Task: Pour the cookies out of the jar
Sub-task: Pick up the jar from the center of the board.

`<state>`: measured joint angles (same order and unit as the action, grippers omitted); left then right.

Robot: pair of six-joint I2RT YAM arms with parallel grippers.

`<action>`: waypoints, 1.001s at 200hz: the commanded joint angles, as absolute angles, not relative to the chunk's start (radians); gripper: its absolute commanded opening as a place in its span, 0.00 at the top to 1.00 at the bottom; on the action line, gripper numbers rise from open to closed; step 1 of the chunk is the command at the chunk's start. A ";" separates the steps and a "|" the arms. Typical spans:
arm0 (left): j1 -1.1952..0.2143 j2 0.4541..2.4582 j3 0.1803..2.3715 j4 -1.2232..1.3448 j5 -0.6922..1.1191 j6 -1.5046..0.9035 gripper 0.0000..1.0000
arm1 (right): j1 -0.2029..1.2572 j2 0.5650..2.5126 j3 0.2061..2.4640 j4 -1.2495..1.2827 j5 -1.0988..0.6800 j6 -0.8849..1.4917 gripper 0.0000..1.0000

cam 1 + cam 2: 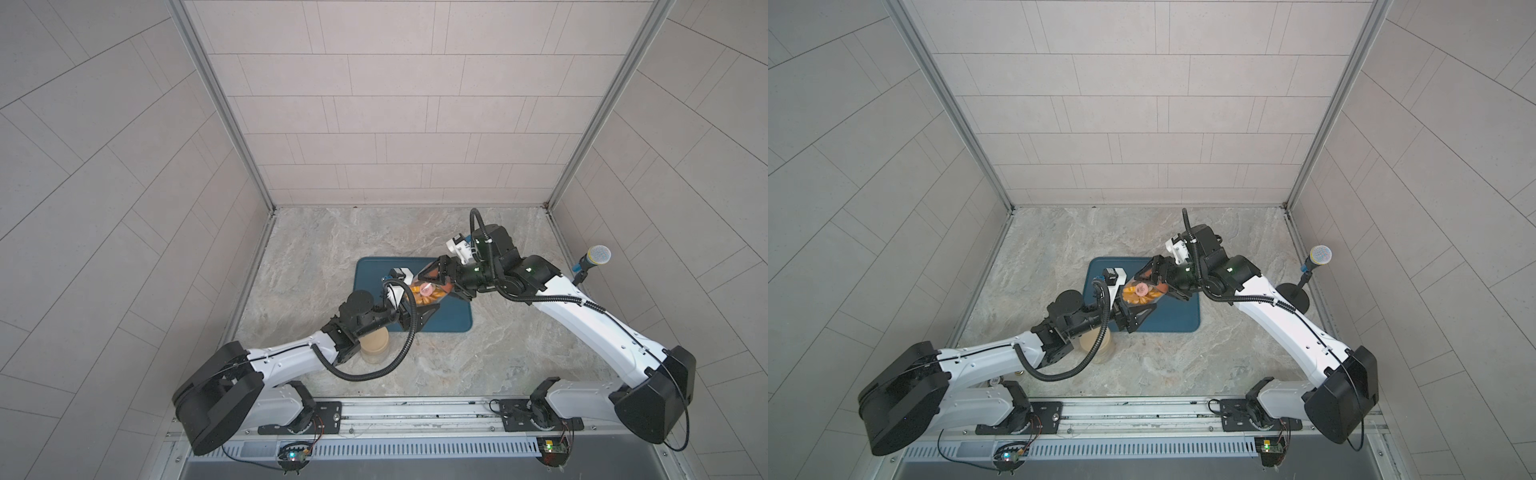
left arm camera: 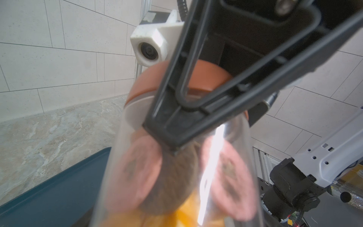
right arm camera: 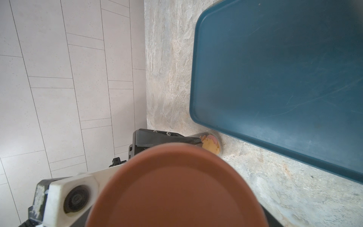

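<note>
Lying roughly level above the dark blue rectangular tray (image 1: 453, 322), the clear plastic jar (image 1: 434, 296) is held between both arms. Its terracotta round lid (image 3: 176, 186) is still on, and the golden, pink and brown cookies (image 1: 420, 292) are all inside. Both top views show each arm stretched forward and inward from its base at the near rail, over the marbled stone table (image 1: 332, 232), wrists facing one another. The left gripper (image 1: 417, 297) has its jaws closed against the jar's base end, while the right gripper (image 1: 436, 284) is clamped across the lid end. Only the left wrist view shows a right finger (image 2: 196, 110) running over the lid's rim onto the jar wall, with pink cookies pressed against the plastic. Only the right wrist view shows the lid face-on, with one left finger (image 3: 157, 138) lying along the jar's side.
</note>
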<state>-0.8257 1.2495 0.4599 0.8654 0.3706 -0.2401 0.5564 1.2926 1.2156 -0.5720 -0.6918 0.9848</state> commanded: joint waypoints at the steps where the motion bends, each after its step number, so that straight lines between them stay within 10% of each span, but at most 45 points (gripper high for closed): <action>1: -0.854 1.237 0.464 1.071 0.315 -0.287 1.00 | 0.635 1.292 1.266 -0.553 -0.792 0.920 0.60; 26: -0.856 1.229 0.432 1.128 0.233 -0.322 1.00 | 0.636 1.268 1.292 -0.616 -0.686 0.888 0.00; 168: -0.882 1.243 0.411 1.278 0.232 -0.379 1.00 | 0.704 1.274 1.285 -0.471 -0.389 0.931 0.00; 200: -0.884 1.249 0.412 1.278 0.225 -0.375 1.00 | 0.707 1.306 1.269 -0.390 -0.440 0.982 0.26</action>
<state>-0.8768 1.2579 0.3882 1.1362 0.2020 -0.3737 0.7021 1.2800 1.2697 -0.5034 -0.4122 0.9314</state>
